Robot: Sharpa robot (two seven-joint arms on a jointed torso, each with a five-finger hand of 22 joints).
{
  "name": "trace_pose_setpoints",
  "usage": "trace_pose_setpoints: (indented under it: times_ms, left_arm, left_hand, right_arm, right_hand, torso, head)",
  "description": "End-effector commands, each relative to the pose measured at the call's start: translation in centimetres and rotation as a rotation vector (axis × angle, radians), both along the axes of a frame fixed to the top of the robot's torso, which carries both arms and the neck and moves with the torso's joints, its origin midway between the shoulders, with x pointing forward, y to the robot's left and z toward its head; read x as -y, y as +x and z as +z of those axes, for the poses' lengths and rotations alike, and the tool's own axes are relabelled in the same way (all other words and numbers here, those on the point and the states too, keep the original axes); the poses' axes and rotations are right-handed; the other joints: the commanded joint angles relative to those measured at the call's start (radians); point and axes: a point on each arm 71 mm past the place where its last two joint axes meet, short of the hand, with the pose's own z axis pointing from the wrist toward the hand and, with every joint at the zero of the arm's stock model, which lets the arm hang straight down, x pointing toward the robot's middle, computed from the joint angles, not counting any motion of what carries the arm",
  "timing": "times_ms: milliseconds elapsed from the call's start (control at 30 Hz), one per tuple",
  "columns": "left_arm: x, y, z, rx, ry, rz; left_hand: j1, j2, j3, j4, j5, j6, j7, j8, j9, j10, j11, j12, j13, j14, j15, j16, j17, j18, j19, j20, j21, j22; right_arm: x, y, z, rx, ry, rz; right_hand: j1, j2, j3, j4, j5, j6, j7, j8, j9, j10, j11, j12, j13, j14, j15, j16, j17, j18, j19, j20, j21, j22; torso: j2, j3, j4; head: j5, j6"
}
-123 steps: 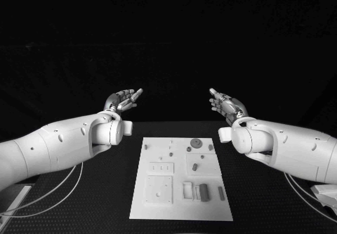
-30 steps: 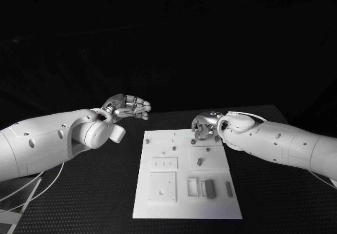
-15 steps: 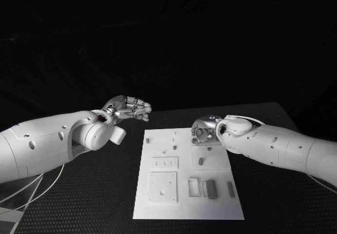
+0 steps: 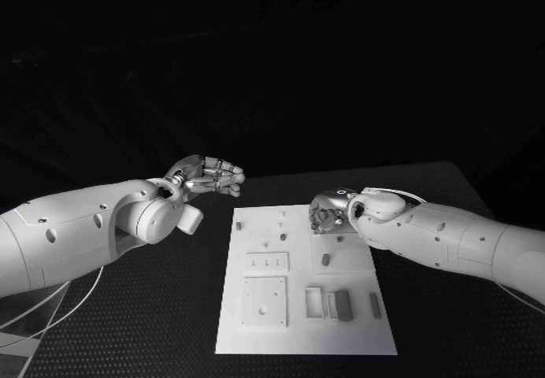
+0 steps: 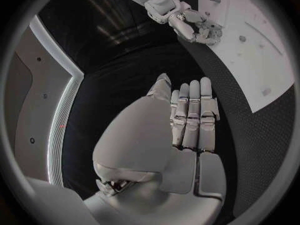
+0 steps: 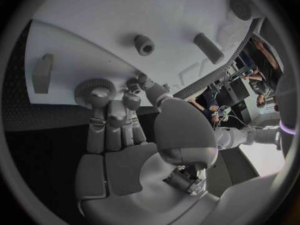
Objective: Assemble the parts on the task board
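Observation:
The white task board lies in the middle of the black table. My right hand is down on the board's far right corner, where its thumb and forefinger close round a small grey part beside the round grey gear, which sits on the board. My left hand hovers above the table just beyond the board's far left corner, loosely bent and holding nothing. The left wrist view shows its fingers side by side, with the right hand on the board beyond them.
Several small grey parts sit on the board: a short peg, an oblong piece, a block and a bar near the front. Thin cables trail over the table's near left corner.
Only the right hand came down from its raised, spread pose. The right hand has settled on the small part beside the gear and barely moved in the last second. The left hand's fingers have bent inward.

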Motion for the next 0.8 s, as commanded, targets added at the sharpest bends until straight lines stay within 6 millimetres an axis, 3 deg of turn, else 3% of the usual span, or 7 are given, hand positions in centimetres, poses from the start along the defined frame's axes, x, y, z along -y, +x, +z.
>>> trace_pose_setpoints:
  times_ms: [33, 433, 800]
  left_arm:
    - [0.29, -0.02, 0.22, 0.009, -0.008, -0.022]
    - [0.13, 0.06, 0.18, 0.006, -0.005, -0.019]
    - [0.06, 0.11, 0.16, 0.004, -0.004, -0.018]
  left_hand:
    - [-0.012, -0.001, -0.005, 0.001, 0.004, -0.002, 0.007, -0.005, -0.001, 0.002, 0.007, -0.006, 0.001, 0.005, 0.001, -0.005, 0.002, 0.007, 0.006, -0.002, -0.004, -0.002]
    - [-0.016, -0.001, -0.006, 0.001, 0.004, -0.004, 0.008, -0.007, -0.002, 0.001, 0.008, -0.010, 0.001, 0.005, 0.001, -0.007, 0.004, 0.007, 0.006, -0.002, -0.005, -0.002]
    - [-0.017, -0.001, -0.006, 0.001, 0.004, -0.004, 0.009, -0.008, -0.003, 0.001, 0.008, -0.012, 0.002, 0.005, 0.001, -0.008, 0.005, 0.007, 0.006, -0.002, -0.006, -0.002]
  right_arm:
    - [-0.06, -0.08, -0.27, -0.016, -0.023, 0.008]
    - [0.51, -0.09, -0.46, -0.024, -0.041, 0.002]
    - [0.44, -0.20, -0.44, -0.016, -0.051, 0.010]
  right_hand:
    - [-0.003, 0.008, 0.006, 0.001, 0.004, 0.010, 0.001, -0.001, 0.001, -0.019, 0.014, 0.005, 0.003, 0.006, 0.001, 0.006, 0.001, 0.039, 0.003, -0.007, 0.005, 0.022]
    - [0.007, 0.050, 0.022, -0.001, 0.005, 0.024, -0.004, 0.004, 0.006, -0.020, 0.009, 0.017, 0.010, 0.006, -0.003, 0.012, 0.001, 0.039, 0.000, -0.010, 0.013, 0.023]
    - [0.011, 0.031, 0.072, 0.002, 0.005, 0.029, -0.004, 0.002, 0.008, -0.021, 0.009, 0.022, 0.010, 0.005, -0.003, 0.015, -0.002, 0.039, -0.002, -0.007, 0.019, 0.022]
  torso:
    - [0.005, 0.0037, 0.0010]
    - [0.009, 0.0071, 0.0023]
    - [0.012, 0.0101, 0.0029]
  head:
    - [0.000, 0.002]
    - [-0.001, 0.001]
    - [-0.004, 0.002]
